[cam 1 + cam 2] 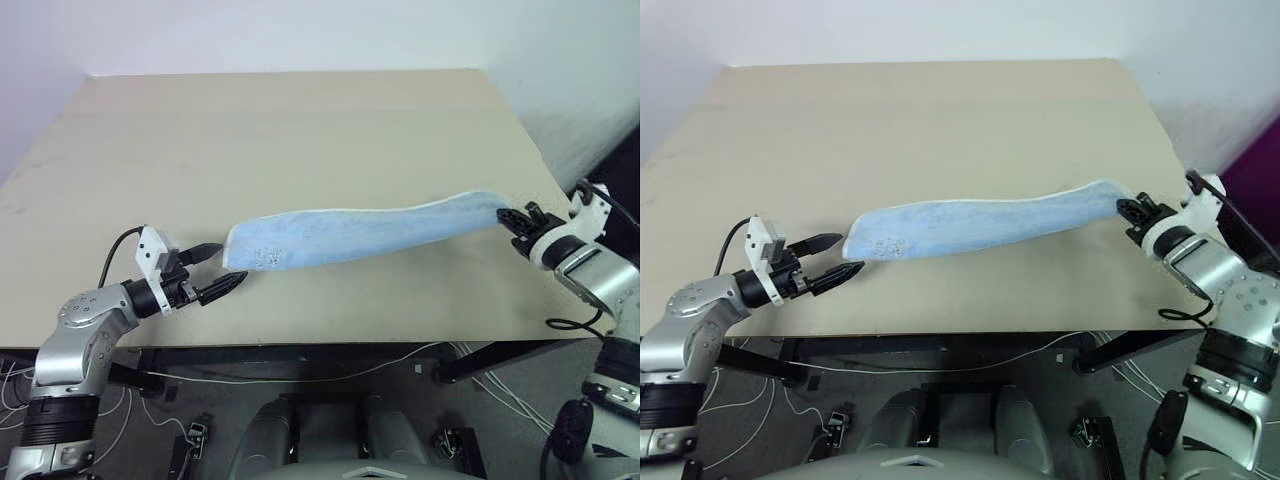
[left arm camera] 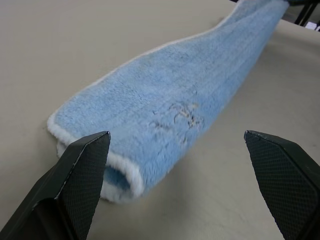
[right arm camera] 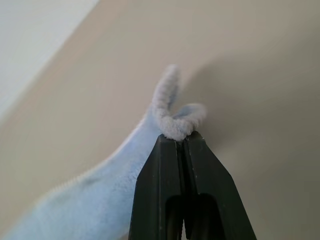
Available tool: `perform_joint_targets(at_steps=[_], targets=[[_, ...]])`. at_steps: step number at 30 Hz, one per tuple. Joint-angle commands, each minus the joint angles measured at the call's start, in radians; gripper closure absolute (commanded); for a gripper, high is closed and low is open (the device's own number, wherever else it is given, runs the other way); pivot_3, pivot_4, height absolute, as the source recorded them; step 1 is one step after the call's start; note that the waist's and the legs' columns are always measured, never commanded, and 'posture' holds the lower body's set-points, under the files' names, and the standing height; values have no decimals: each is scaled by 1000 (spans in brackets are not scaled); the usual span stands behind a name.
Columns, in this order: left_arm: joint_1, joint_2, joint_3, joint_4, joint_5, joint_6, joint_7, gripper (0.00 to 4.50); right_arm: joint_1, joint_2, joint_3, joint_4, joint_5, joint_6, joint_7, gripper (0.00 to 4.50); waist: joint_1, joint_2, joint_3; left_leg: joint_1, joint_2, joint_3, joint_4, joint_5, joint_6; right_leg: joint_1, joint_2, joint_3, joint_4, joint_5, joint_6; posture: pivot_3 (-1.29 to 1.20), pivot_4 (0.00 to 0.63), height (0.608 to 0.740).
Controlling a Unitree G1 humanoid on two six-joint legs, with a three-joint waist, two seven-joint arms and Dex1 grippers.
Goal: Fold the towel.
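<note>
The towel [image 1: 360, 232], light blue with a whitish hem, lies as a long narrow folded band across the near half of the tan table [image 1: 300, 130]. It runs from the robot's left to its right.

Right gripper [image 1: 507, 217]: fingers pressed together on the right end of the towel. In the right wrist view the two black fingers [image 3: 170, 170] meet with a small bunched curl of terry cloth pinched at their tips. That end is lifted off the table surface; the band sags down from it toward the left until it rests on the table. The gripper sits near the table's right edge.

Left gripper [image 1: 218, 271]: spread wide, holding nothing. Its two black fingers [image 2: 82, 170] stand well apart in the left wrist view, with the towel's left end between and just ahead of them. In the head views the upper fingertip is just beside the towel's left end; I cannot tell whether it touches. The lower finger is clear of the cloth, over bare table near the front edge.

The left end of the towel shows a rounded fold with the white hem wrapping around it. A faint stitched mark [image 2: 180, 116] sits on the top surface near that end.

Cables [image 1: 300, 372] hang below the table's front edge.
</note>
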Motion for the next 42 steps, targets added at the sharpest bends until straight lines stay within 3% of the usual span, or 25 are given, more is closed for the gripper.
perform_joint_targets(at_steps=[1, 3, 7, 13, 19, 23, 26, 34, 35, 39, 42], targets=[[-9, -6, -2, -4, 3, -22, 1, 0, -36, -44, 127, -133, -85, -12, 125, 4473, 1, 0, 0, 0, 0, 0, 0, 0, 0, 0, 0, 0, 0, 0, 0, 0, 150, 740], [-7, -11, -3, -7, 4, -22, 4, 0, -49, -53, 176, -168, -119, -19, 172, 4473, 2, 0, 0, -1, 0, 0, 0, 0, 0, 0, 0, 0, 0, 0, 0, 0, 150, 740], [9, -22, -4, -26, 1, -22, 14, 0, -115, -80, 396, -277, -273, -67, 314, 4473, 4, 0, 0, -1, 0, -1, 1, 0, 0, -1, -1, 0, 0, 0, 0, 0, 150, 740], [23, -38, -9, -47, -2, -22, 31, 0, -147, -53, 675, -272, -516, -165, 461, 4473, 7, -1, 0, -2, 0, -1, 1, 0, 0, -1, -1, -1, -1, 0, 0, 0, 150, 740], [46, -46, -2, -65, -7, -21, 44, 0, -125, 21, 767, -178, -659, -243, 527, 4473, 7, -1, 0, -3, -1, -2, 1, 0, 0, -3, -2, -1, -1, 0, 0, 0, 150, 740], [59, -45, 4, -74, -11, -19, 51, 0, -101, 38, 772, -187, -692, -246, 574, 4473, 7, -1, 0, -3, -1, -2, 1, 0, 0, -3, -2, -1, -1, 0, 0, 0, 150, 740], [57, -43, 4, -74, -14, -14, 55, 0, -86, 43, 767, -206, -708, -240, 602, 3847, 6, -1, 0, -3, -1, -2, 0, 0, 0, -3, -2, -1, -1, 0, 0, 0, 150, 740], [91, -77, 34, -135, -83, 45, 112, 0, -62, 35, 634, -309, -685, -291, 656, 1019, 7, -1, 0, -3, -1, -2, 0, 0, 0, -3, -3, -1, -1, 0, 0, 0, 150, 740], [98, -87, 47, -149, -105, 61, 128, 0, -68, 36, 605, -316, -674, -294, 659, 824, 7, -1, 0, -3, -1, -2, 0, 0, 0, -3, -3, -1, -1, 0, 0, 0, 150, 740], [118, -153, 115, -218, -218, 149, 252, 0, -120, 50, 492, -266, -643, -318, 666, 824, 7, -1, 0, -3, -1, -2, 0, 0, 0, -3, -3, -1, -1, 0, 0, 0, 150, 740], [127, -185, 140, -262, -281, 224, 343, 0, -172, 74, 471, -154, -679, -351, 647, 1454, 6, -1, 0, -3, -1, -2, 0, 0, 0, -3, -3, -1, -1, 0, 0, 0, 150, 740]])
